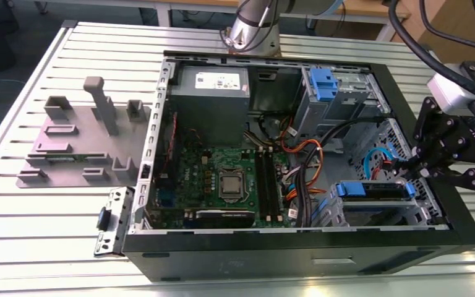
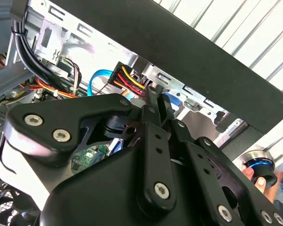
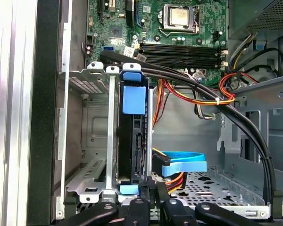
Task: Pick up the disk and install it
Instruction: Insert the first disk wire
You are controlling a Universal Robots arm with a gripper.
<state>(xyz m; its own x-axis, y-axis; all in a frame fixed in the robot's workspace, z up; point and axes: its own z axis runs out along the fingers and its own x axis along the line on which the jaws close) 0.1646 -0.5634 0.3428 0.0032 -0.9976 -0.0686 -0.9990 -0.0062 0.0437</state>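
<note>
Exterior view: arm (image 1: 460, 133) low beside case (image 1: 303, 247), fingers (image 1: 420, 168) at cable plug

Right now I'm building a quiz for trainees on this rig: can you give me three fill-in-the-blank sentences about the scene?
The grey stand sits to the exterior view's ___ of the computer case. The disk, standing in the drive cage, carries a bracket coloured ___. The gripper is at the case's edge on the exterior view's ___.
Missing words: left; blue; right.

Black linkage gripper (image 2: 155, 141), silver screws, silver-grey arm (image 1: 254, 28)
</note>
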